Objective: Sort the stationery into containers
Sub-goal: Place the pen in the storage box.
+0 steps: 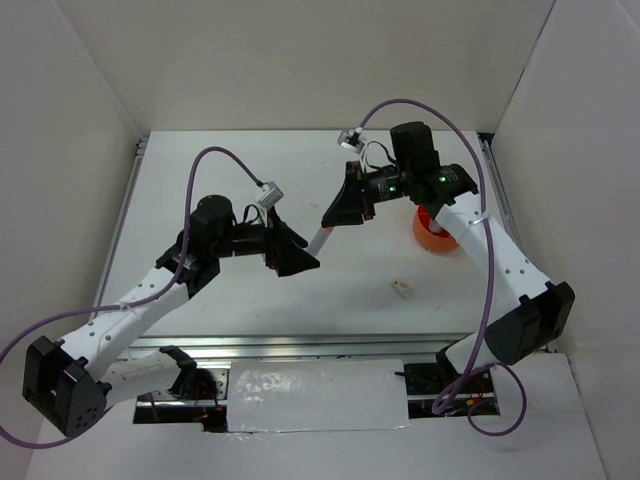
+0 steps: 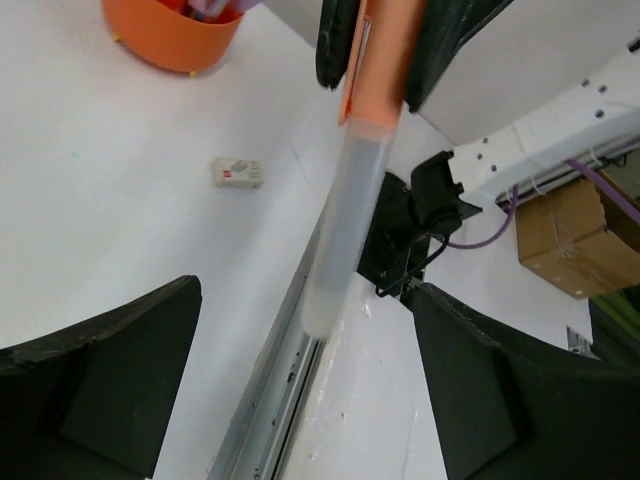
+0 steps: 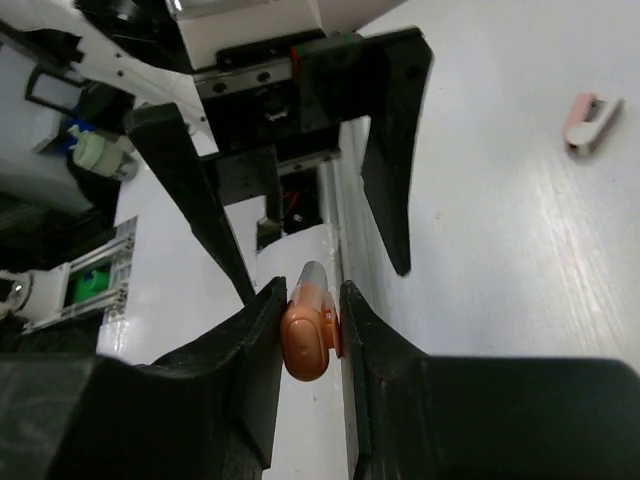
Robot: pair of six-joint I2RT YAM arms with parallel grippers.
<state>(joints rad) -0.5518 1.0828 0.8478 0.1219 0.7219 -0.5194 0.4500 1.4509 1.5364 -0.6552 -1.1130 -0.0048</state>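
Note:
My right gripper point(image 1: 336, 214) is shut on the orange cap of a pen point(image 3: 308, 335) with a translucent white barrel point(image 2: 345, 230) and holds it above the table. The barrel's free end points between the fingers of my left gripper point(image 1: 298, 258), which is wide open and does not touch it. In the left wrist view that gripper point(image 2: 305, 297) frames the barrel's tip. The round orange tub point(image 1: 432, 232) stands behind the right arm, with items inside point(image 2: 215, 8). A small white eraser block with a red mark point(image 1: 402, 288) lies on the table, also in the left wrist view point(image 2: 237, 172).
White walls enclose the table on three sides. A metal rail point(image 1: 300, 345) runs along the near edge. Purple cables loop above both arms. A cardboard box point(image 2: 575, 240) sits beyond the table edge.

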